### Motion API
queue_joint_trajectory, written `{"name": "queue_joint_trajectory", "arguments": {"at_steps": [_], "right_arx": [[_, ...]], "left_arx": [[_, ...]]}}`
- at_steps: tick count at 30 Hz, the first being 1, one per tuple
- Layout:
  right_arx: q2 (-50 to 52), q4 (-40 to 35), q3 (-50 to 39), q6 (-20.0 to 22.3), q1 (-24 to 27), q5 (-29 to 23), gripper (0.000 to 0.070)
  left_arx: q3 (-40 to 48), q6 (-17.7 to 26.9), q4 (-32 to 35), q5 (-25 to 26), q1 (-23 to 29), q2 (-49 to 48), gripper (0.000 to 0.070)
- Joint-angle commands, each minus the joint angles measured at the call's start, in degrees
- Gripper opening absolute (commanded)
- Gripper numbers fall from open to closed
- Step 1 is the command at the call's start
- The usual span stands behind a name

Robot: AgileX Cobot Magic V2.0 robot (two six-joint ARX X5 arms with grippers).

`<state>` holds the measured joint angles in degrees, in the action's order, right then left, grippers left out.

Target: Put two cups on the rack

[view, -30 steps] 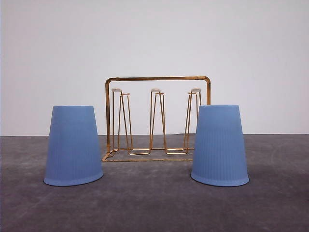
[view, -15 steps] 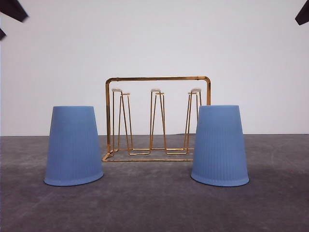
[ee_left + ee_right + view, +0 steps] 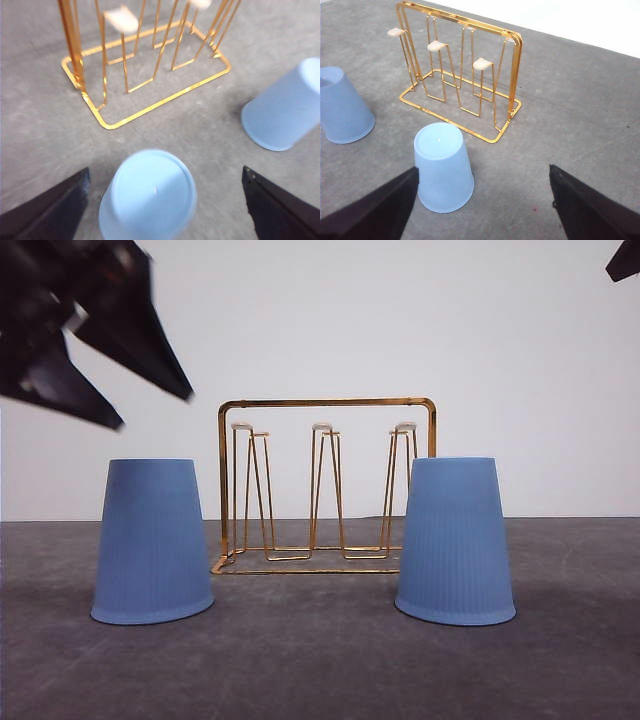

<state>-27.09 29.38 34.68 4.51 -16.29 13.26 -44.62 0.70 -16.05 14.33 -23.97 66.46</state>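
Observation:
Two light blue ribbed cups stand upside down on the grey table, the left cup [image 3: 152, 540] and the right cup [image 3: 455, 540]. Between and behind them stands the gold wire rack [image 3: 325, 402], its pegs bare. My left gripper [image 3: 155, 410] hangs open above the left cup, up and to the left of it. In the left wrist view that cup [image 3: 150, 192] lies between the spread fingers [image 3: 50, 210]. A tip of my right gripper [image 3: 625, 260] shows at the top right corner. It is open in the right wrist view, high over the right cup [image 3: 442, 167].
The grey table [image 3: 320, 670] runs back to a plain white wall [image 3: 320, 320]. The left wrist view has the rack base [image 3: 115, 122] just beyond the near cup and the other cup [image 3: 285, 110] off to one side. Bare tabletop surrounds both cups.
My left gripper has dropped into the front view from the top left corner, coming down toward the left cup. The right gripper tip stays at the top right corner. Cups and rack are unmoved.

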Motion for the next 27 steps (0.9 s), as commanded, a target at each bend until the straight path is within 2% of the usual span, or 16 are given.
{"name": "queue_joint_trajectory", "arguments": {"at_steps": [1,8,14,16,20,27], "right_arx": [[-0.17,-0.63,0.59,0.38,-0.17,-0.28,0.053],[-0.17,-0.63,0.59,0.39,-0.17,-1.71,0.053],[-0.15,-0.63,0.59,0.39,-0.17,-1.71,0.053],[-0.15,-0.63,0.59,0.39,-0.17,-1.7,0.053],[-0.15,-0.63,0.59,0.37,-0.17,-1.7,0.053],[-0.15,-0.63,0.59,0.37,-0.17,-1.7,0.053]], "left_arx": [[-0.94,-0.12,1.22,0.07,-0.65,2.73,0.0601],[-0.94,-0.12,1.61,-0.14,-1.74,10.83,0.0597],[-0.94,-0.12,2.0,-3.64,-2.01,14.31,0.0585],[-0.95,-0.12,2.45,-3.96,-2.01,14.44,0.053],[-1.42,-0.12,2.71,-3.98,-1.99,14.38,0.0348],[-7.28,-0.12,-2.47,-4.0,-1.98,14.29,0.0333]]}}
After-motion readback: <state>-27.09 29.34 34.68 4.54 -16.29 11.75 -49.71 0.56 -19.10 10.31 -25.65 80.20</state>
